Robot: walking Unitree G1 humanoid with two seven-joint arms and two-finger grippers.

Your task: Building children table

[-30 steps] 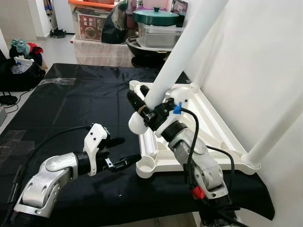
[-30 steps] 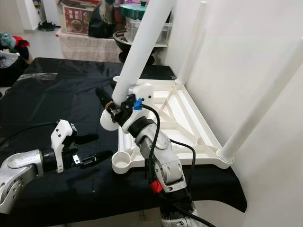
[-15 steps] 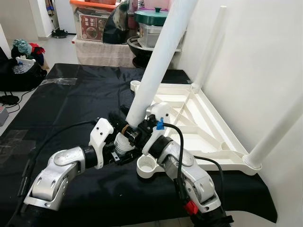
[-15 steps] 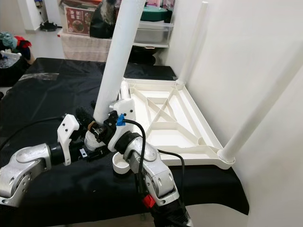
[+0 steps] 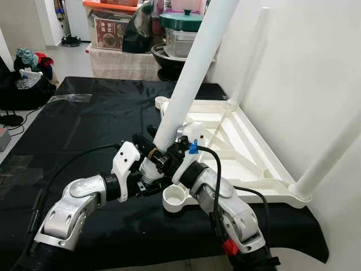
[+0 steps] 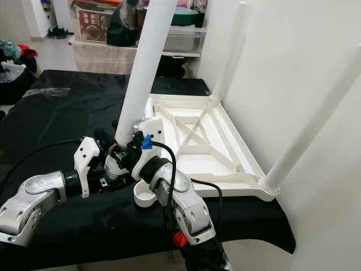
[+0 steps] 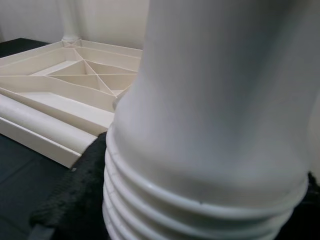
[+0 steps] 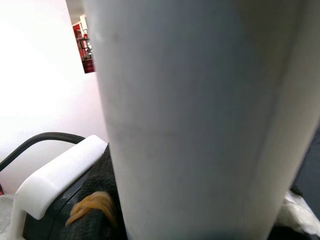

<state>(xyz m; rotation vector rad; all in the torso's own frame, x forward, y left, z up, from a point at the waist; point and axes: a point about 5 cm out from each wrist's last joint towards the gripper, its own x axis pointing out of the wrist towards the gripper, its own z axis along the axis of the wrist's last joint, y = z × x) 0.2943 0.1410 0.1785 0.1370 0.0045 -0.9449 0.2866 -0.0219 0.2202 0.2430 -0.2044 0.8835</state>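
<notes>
While both grippers clamp it, smooth white tube leg (image 5: 189, 79), ribbed threaded end.

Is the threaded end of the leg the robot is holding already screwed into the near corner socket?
No, the leg's threaded end hangs beside the open corner socket, which shows hollow.

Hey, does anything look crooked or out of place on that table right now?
Yes: the white leg both tools hold leans well off upright, its threaded end beside the empty corner socket, not in it. The two legs by the wall stand seated in the tabletop.
</notes>
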